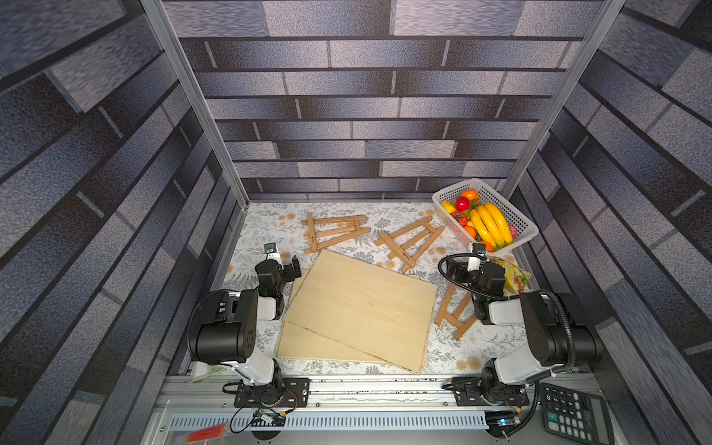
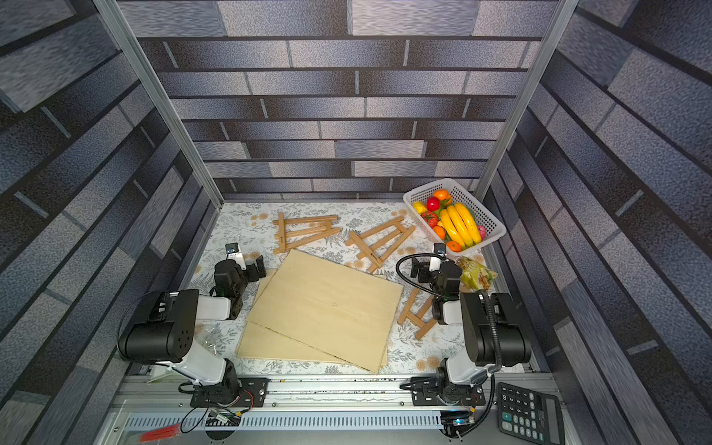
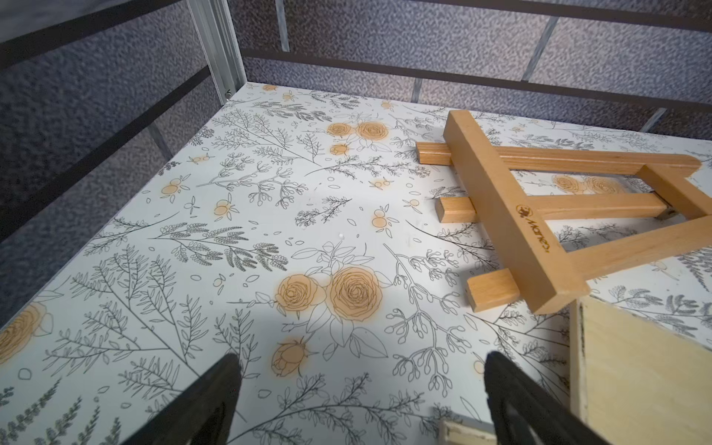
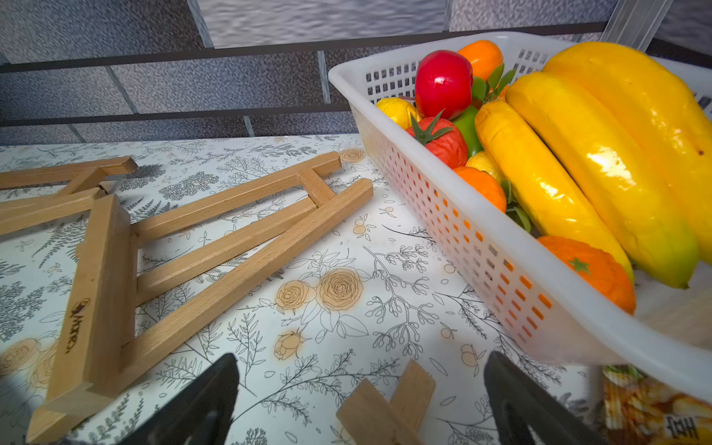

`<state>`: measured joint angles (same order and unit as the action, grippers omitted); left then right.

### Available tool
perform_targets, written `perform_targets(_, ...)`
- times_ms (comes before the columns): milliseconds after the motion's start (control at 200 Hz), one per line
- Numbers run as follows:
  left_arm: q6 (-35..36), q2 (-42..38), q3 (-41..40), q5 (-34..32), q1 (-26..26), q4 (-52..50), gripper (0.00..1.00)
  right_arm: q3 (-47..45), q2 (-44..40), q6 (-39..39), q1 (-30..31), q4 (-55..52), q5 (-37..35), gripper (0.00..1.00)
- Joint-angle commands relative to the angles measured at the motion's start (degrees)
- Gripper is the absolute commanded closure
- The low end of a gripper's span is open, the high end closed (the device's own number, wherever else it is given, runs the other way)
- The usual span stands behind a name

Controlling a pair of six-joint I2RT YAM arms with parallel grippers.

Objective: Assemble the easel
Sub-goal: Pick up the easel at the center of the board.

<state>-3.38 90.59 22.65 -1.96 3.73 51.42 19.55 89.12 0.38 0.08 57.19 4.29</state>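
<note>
Three wooden easels lie flat on the floral table. One easel is at the back centre, and shows in the left wrist view as the easel. A second easel lies to its right, seen from the right wrist as the easel. The third easel lies beside the right arm; its leg tips show below my right gripper. My left gripper hovers open over bare table. The right gripper is open too, holding nothing.
Two stacked plywood boards cover the table's middle between the arms. A white basket of plastic fruit stands at the back right, a snack packet just in front of it. A calculator lies on the front rail at right.
</note>
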Motion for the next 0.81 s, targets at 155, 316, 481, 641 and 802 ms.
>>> perform_targets(155, 2.05, -0.89, -0.36, 0.50, -0.65, 1.67, 0.00, 0.20, 0.08, 0.41, -0.34, -0.68, -0.39, 0.00)
perform_targets(316, 1.97, -0.83, -0.40, 0.51, -0.55, 1.76, 0.00, 0.10, 0.04, 0.50, -0.34, -0.41, -0.28, 0.00)
perform_targets(481, 0.69, -0.72, 0.34, -2.08, -0.34, 0.41, 0.00, 0.05, 0.08, 0.50, -0.34, -0.46, -0.27, 0.00)
perform_targets(641, 0.47, -0.78, 0.42, -1.99, -0.07, 0.27, 0.00, -0.10, 0.09, 0.41, -0.34, -0.06, -0.16, 0.00)
perform_targets(802, 0.43, -0.82, 0.45, -1.97, -0.09, 0.26, 0.00, 0.06, 0.09, 0.30, -0.34, -0.50, -0.27, 0.00)
